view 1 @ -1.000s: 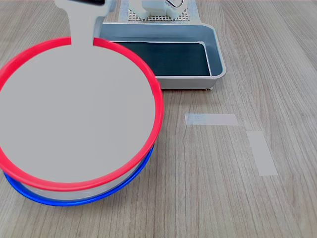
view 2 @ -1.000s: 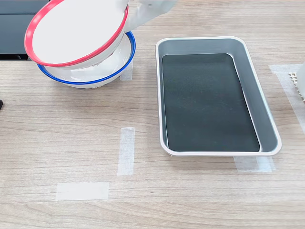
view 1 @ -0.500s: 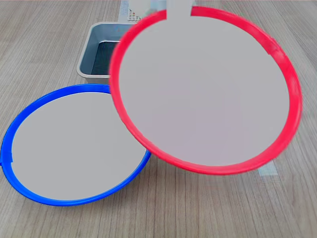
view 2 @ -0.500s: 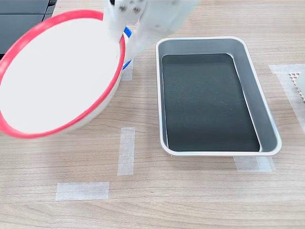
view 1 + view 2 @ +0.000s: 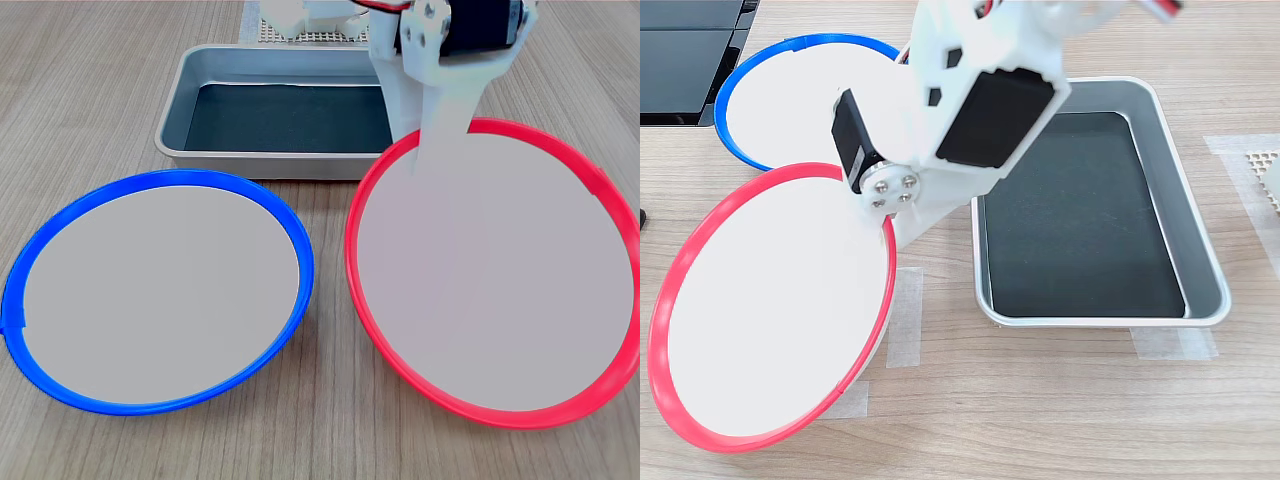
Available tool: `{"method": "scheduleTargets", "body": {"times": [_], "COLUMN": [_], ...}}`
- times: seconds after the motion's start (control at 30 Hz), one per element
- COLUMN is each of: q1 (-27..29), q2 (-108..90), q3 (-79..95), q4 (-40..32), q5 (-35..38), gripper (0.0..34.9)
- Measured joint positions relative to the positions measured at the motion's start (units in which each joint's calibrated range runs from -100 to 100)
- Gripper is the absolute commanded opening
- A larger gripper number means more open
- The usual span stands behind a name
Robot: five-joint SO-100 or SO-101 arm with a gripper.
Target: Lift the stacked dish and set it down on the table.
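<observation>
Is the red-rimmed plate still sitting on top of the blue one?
No. In the first exterior view the red-rimmed plate lies beside the blue-rimmed plate, apart from it.

Both exterior views are lit brightly and evenly from above, only soft faint shadows are cast on the table [image 5: 120, 60] beside the red-rimmed dish [image 5: 500, 290] and the tray [image 5: 1200, 250], and the dish centres are washed out to flat pale patches, with everything kept sharp.
</observation>
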Motion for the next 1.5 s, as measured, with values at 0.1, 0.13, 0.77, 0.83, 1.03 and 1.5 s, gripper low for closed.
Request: {"method": "scheduleTargets", "body": {"times": [0.1,0.13,0.77,0.83,1.03,1.5], "q1": [0.3,0.4,0.8,0.8,0.8,8.4], "q2": [1.5,1.9,1.9,0.3,-5.0,-43.1], "q3": [-0.5,-0.5,11.3,12.6,13.4,38.5], "q4": [-0.4,-0.5,-8.0,-7.7,-5.1,-5.5], "q5": [0.0,-0.1,1.8,1.8,1.8,3.4], "gripper": [0.0,0.0,8.0,9.4,10.3,0.0]}}
